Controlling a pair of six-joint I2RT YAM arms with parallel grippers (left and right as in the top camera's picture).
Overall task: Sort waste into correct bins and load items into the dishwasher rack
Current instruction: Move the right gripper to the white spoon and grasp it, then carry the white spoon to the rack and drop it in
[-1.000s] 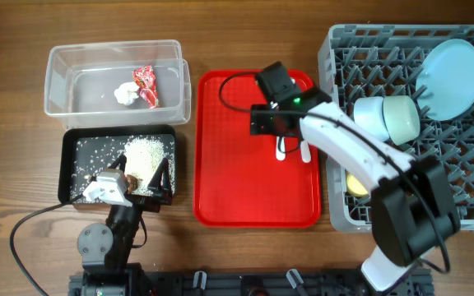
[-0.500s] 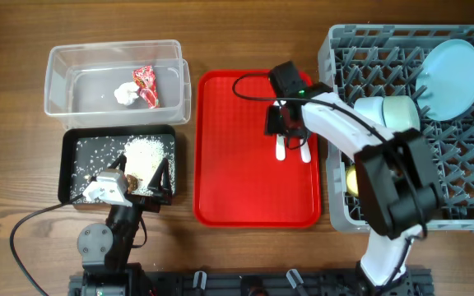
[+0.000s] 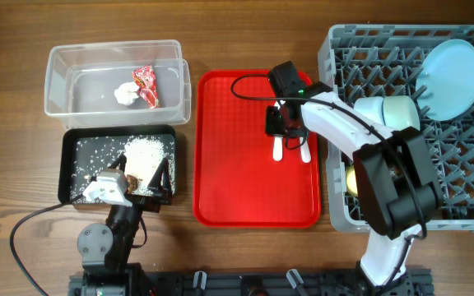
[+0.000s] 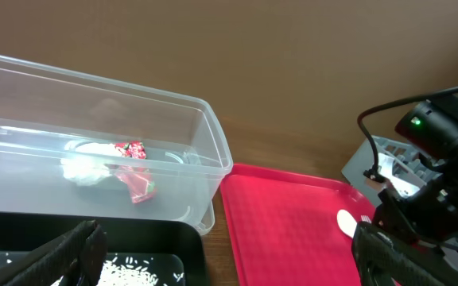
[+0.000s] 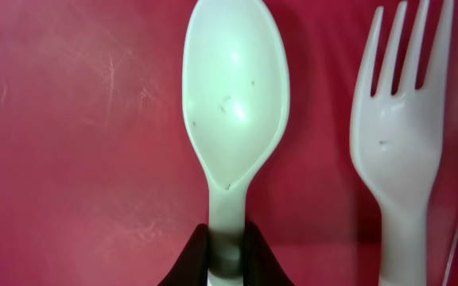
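My right gripper (image 3: 280,125) is shut on the handle of the white spoon (image 5: 235,95), which lies on the red tray (image 3: 237,181). The white fork (image 5: 400,119) lies just right of the spoon (image 3: 277,149). The grey dishwasher rack (image 3: 467,173) holds the light-blue plate (image 3: 455,78), a mint-green bowl (image 3: 401,115), a light-blue bowl (image 3: 369,111) and the yellow cup (image 3: 354,182). The clear tub (image 3: 64,90) holds the red wrapper (image 3: 146,85) and the tissue (image 3: 125,93). My left gripper (image 3: 142,177) is open over the black tray (image 3: 68,164) with the rice (image 3: 146,152).
In the left wrist view the clear tub (image 4: 205,159) stands behind the black tray, and the red tray (image 4: 293,214) lies to the right. The right arm's cable loops over the red tray's far end. Bare wooden table surrounds the containers.
My right gripper shifted over the spoon and closed its jaws on the handle. The left arm has not moved.
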